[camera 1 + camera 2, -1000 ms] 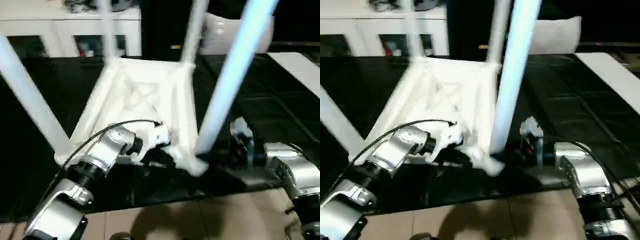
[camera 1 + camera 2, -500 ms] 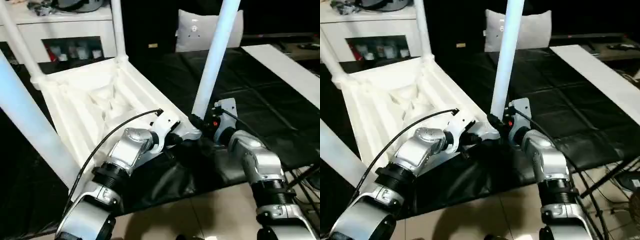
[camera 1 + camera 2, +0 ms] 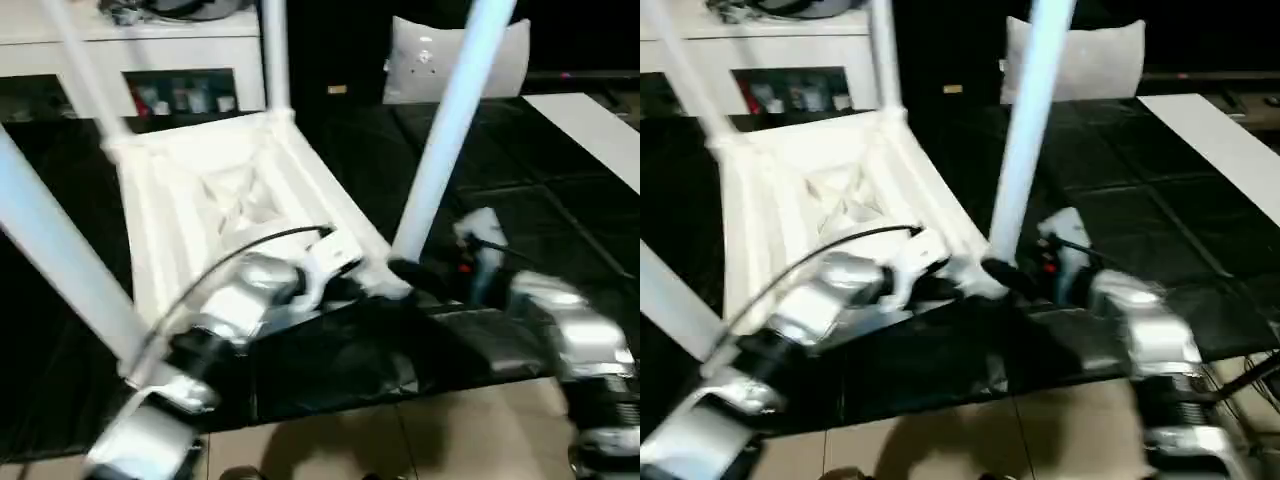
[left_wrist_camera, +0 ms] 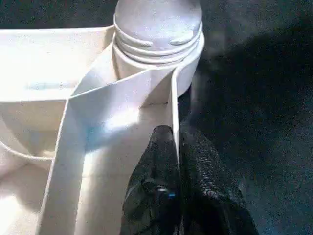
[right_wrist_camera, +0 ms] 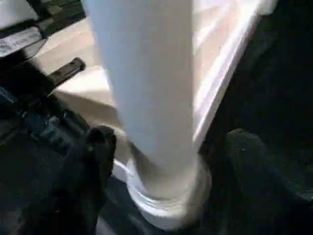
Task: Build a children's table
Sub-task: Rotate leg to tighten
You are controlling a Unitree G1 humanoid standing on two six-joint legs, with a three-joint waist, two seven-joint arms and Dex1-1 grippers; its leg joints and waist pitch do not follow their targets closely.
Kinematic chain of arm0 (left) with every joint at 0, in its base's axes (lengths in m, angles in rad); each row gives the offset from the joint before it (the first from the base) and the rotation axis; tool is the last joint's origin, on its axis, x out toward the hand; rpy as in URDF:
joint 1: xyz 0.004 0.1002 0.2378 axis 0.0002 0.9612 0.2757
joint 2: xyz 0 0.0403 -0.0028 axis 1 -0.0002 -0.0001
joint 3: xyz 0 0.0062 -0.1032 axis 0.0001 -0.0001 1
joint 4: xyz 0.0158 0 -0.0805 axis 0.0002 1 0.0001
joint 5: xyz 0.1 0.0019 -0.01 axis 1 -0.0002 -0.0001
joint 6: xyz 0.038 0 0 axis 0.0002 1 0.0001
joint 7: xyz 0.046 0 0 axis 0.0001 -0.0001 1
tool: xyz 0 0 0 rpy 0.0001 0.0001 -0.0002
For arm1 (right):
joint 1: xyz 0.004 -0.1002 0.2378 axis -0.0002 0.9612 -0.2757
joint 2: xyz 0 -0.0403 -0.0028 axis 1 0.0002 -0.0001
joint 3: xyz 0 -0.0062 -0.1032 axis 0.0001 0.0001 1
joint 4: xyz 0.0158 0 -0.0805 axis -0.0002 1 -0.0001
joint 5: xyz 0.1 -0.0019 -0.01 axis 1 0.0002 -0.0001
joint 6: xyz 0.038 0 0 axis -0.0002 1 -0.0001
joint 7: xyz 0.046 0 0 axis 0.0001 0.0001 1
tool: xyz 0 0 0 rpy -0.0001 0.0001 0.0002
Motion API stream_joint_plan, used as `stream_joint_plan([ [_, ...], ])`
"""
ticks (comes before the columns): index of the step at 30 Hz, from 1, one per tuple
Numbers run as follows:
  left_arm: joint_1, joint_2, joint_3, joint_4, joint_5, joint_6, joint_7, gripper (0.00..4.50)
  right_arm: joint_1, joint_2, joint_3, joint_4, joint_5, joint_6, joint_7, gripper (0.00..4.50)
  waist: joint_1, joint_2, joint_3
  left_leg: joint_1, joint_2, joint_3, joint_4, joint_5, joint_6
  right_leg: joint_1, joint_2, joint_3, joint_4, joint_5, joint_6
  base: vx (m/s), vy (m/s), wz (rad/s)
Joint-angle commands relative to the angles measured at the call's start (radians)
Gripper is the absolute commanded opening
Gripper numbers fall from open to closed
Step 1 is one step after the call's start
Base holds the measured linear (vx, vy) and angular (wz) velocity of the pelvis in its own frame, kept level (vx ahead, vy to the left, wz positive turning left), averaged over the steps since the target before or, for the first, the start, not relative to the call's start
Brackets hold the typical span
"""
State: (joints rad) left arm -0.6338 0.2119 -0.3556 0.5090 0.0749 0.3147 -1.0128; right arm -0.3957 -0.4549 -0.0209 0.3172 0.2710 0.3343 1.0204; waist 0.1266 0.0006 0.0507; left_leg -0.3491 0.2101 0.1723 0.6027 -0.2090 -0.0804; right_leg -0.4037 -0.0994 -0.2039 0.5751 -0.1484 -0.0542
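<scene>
The children's table lies upside down on the black work table, its ribbed white tabletop (image 3: 220, 200) facing up and several white legs rising from the corner sockets. My left gripper (image 4: 175, 134) is shut on a thin rib of the tabletop's rim right beside the near right socket (image 4: 159, 34). The near right leg (image 3: 445, 140) stands in that socket. My right gripper (image 5: 166, 142) is open around this leg's base, one finger (image 5: 93, 147) on each side and clear of the tube. In the eye view both grippers meet at that corner (image 3: 400, 280).
The table's near corner sits close to the black work table's front edge (image 3: 400, 385), with tiled floor (image 3: 420, 440) below. A white cabinet (image 3: 150, 50) and a white cushion (image 3: 450, 55) stand behind. A white board (image 3: 600, 130) lies at the right.
My right gripper's fingers have spread away from the leg's base. The left gripper keeps its grip on the rib. The whole picture has shifted with the head.
</scene>
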Motion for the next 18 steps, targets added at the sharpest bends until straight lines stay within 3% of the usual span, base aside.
stream_joint_plan([
  [1,-0.003,0.007,-0.046,-0.042,-0.006,-0.056,-0.085,0.0,-0.001,-0.028,0.02,-0.035,0.016,-0.016,0.076,4.12,0.003,-0.018,-0.073,0.008,0.025,-0.003,-0.059,-0.125,0.084,0.066,-0.072,0.072,-0.097,-0.433,0.023,0.0,0.0,0.0],
  [4,0.003,0.042,-0.073,-0.053,-0.013,-0.104,-0.168,0.0,-0.002,-0.066,0.048,-0.03,-0.009,-0.059,0.126,4.45,0.011,-0.019,-0.074,0.008,0.027,-0.006,-0.06,-0.127,0.08,0.065,-0.073,0.073,-0.094,-0.432,0.016,0.0,0.0,0.0],
  [5,0.005,0.077,-0.104,-0.066,-0.018,-0.141,-0.247,0.0,-0.009,-0.09,0.07,-0.015,-0.028,-0.11,0.169,4.45,0.016,-0.018,-0.077,0.005,0.031,-0.006,-0.06,-0.107,0.083,0.065,-0.075,0.078,-0.087,-0.394,0.002,0.0,0.0,0.0],
  [8,0.0,0.112,-0.135,-0.068,-0.01,-0.191,-0.32,0.0,-0.009,-0.113,0.097,-0.017,-0.016,-0.132,0.259,4.45,0.026,-0.017,-0.08,0.0,0.035,-0.009,-0.059,-0.091,0.096,0.068,-0.075,0.08,-0.072,-0.335,-0.025,0.0,0.0,0.0],
  [11,-0.007,0.13,-0.153,-0.067,-0.004,-0.224,-0.361,0.0,-0.003,-0.125,0.118,-0.035,0.002,-0.126,0.33,4.1,0.033,-0.017,-0.079,0.0,0.037,-0.008,-0.059,-0.087,0.1,0.068,-0.074,0.082,-0.07,-0.323,-0.036,0.0,0.0,0.0],
  [13,-0.015,0.137,-0.163,-0.068,-0.005,-0.238,-0.388,0.0,0.004,-0.131,0.139,-0.049,0.013,-0.123,0.372,4.1,0.039,-0.017,-0.078,0.001,0.037,-0.007,-0.059,-0.093,0.096,0.068,-0.075,0.082,-0.07,-0.333,-0.036,0.0,0.0,0.0],
  [15,-0.03,0.136,-0.17,-0.064,-0.003,-0.244,-0.403,0.0,0.005,-0.131,0.17,-0.049,0.015,-0.117,0.407,3.69,0.04,-0.019,-0.077,0.002,0.037,-0.007,-0.061,-0.101,0.089,0.067,-0.076,0.081,-0.074,-0.357,-0.029,0.0,0.0,0.0],
  [18,-0.039,0.13,-0.17,-0.061,-0.006,-0.247,-0.409,0.0,0.004,-0.124,0.187,-0.041,0.016,-0.123,0.424,3.63,0.04,-0.02,-0.077,0.001,0.035,-0.007,-0.06,-0.111,0.077,0.069,-0.076,0.079,-0.078,-0.382,-0.019,0.0,0.0,0.0],
])
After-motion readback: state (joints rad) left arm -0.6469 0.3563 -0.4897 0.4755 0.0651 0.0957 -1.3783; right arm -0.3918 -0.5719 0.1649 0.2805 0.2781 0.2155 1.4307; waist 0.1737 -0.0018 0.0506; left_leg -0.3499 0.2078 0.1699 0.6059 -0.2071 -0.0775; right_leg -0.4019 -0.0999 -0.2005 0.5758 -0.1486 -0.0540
